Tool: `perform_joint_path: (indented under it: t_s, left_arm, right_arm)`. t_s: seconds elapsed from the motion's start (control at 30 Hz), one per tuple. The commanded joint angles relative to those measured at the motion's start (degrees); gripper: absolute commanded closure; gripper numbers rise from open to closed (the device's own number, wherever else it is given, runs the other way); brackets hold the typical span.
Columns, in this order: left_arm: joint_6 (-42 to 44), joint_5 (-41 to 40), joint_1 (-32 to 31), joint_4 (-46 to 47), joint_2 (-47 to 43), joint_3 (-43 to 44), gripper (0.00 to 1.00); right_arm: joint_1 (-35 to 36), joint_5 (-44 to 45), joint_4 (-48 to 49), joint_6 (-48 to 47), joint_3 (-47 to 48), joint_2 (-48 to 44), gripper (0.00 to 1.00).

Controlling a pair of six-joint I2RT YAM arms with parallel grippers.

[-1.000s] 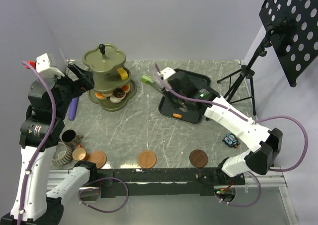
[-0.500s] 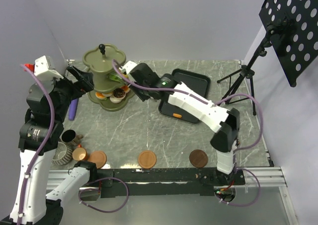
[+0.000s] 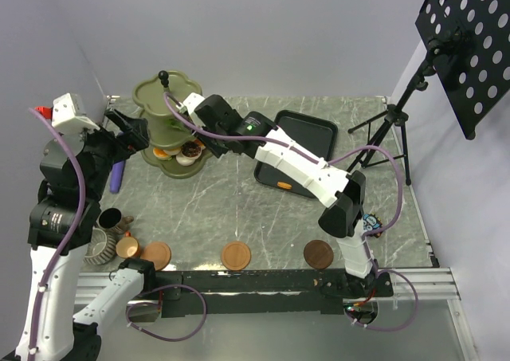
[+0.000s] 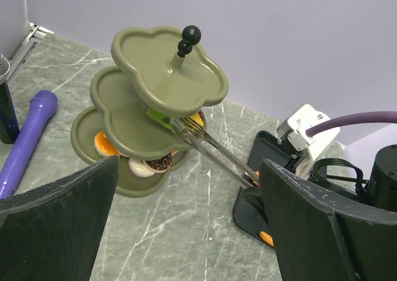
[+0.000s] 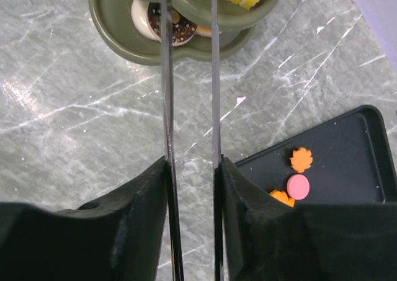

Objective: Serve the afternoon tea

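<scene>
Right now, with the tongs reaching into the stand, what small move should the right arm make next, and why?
Probably ease the right gripper open a little so the metal tongs release the green pastry. Their tips sit at the middle tier of the olive-green stand, with the pastry pinched between them.

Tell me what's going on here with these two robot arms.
The right hand grips metal tongs, their tips at a green pastry on the middle tier of the olive-green stand. The left hand hangs open beside the stand, holding nothing. Orange and pink pastries lie on the black tray, and three brown saucers sit bare along the near edge.
</scene>
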Motion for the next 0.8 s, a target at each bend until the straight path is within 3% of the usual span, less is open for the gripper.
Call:
perform_joint_path:
  t_s: [0.0, 0.2, 0.43, 0.77]
  left_arm:
    - [0.6, -0.5, -0.3, 1.8, -0.6, -0.4, 0.0]
    - [0.8, -0.7, -0.5, 1.7, -0.8, -0.4, 0.0]
    - [0.7, -0.5, -0.7, 1.7, -0.6, -0.3, 0.0]
    - [0.4, -0.8, -0.6, 1.9, -0.3, -0.1, 0.0]
  right_arm:
    - [0.4, 1.2, 0.5, -0.5, 1.3, -0.1, 0.52]
    - [0.4, 1.3, 0.7, 0.1, 1.4, -0.2, 0.45]
    - [0.4, 2.5, 1.8, 0.6, -0.9, -2.2, 0.45]
    - [1.7, 5.5, 4.2, 3.6, -12.2, -13.4, 0.47]
